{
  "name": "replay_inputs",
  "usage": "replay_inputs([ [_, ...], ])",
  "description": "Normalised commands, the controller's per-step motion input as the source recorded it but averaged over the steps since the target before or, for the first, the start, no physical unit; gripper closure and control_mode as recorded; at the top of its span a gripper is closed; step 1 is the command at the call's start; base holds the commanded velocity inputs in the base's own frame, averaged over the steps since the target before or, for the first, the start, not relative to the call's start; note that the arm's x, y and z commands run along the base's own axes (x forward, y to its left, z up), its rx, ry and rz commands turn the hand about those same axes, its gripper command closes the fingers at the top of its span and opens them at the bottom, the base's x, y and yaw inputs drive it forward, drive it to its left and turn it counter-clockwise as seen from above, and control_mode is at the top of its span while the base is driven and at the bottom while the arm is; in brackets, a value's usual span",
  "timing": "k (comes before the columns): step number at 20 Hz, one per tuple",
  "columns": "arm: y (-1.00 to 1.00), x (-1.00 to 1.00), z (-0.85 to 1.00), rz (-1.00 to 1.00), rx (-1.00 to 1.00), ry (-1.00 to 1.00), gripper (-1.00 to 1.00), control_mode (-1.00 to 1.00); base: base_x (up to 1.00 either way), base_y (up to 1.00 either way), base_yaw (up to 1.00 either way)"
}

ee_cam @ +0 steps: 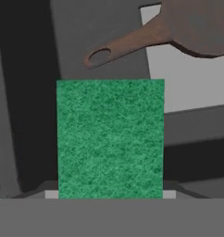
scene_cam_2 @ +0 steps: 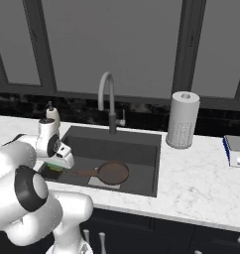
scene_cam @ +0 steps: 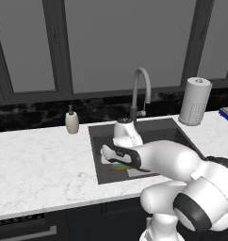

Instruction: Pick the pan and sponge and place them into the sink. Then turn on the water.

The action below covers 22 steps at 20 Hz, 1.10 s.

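Observation:
The green sponge (ee_cam: 110,139) sits between my gripper's (ee_cam: 110,196) fingers and takes up the middle of the hand view. In the right base view the gripper (scene_cam_2: 56,165) hangs low over the left part of the sink (scene_cam_2: 117,141), with the sponge (scene_cam_2: 52,167) under the hand. From the left base view a green and orange edge of the sponge (scene_cam: 119,166) peeks out below the hand. The dark-brown pan (scene_cam_2: 113,172) lies on the sink floor, handle pointing left. Its looped handle (ee_cam: 127,44) ends just beyond the sponge. No water runs from the faucet (scene_cam_2: 108,99).
A soap dispenser (scene_cam: 71,121) stands on the marble counter left of the sink. A paper towel roll (scene_cam_2: 183,119) stands to the right, and a blue and white box (scene_cam_2: 236,150) lies further right. Dark windows run behind the faucet (scene_cam: 140,89).

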Motion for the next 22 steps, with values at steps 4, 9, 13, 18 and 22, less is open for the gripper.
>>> replay_inputs([
  [4, -0.87, 0.28, 0.00, 0.00, 0.04, -0.04, 1.00, -1.00, 0.00, 0.00, 0.00],
  [9, -0.54, 0.59, 0.00, 0.00, 0.04, 0.00, 1.00, -1.00, 0.00, 0.00, 0.00],
  [13, -0.11, 0.95, 0.00, 0.00, 0.04, 0.01, 1.00, -1.00, 0.00, 0.00, 0.00],
  [18, -0.20, 0.81, -0.03, 0.00, 0.01, 0.01, 1.00, -1.00, 0.00, 0.00, 0.00],
  [22, -0.37, 0.34, -0.09, 0.00, 0.00, 0.00, 1.00, -1.00, 0.00, 0.00, 0.00],
])
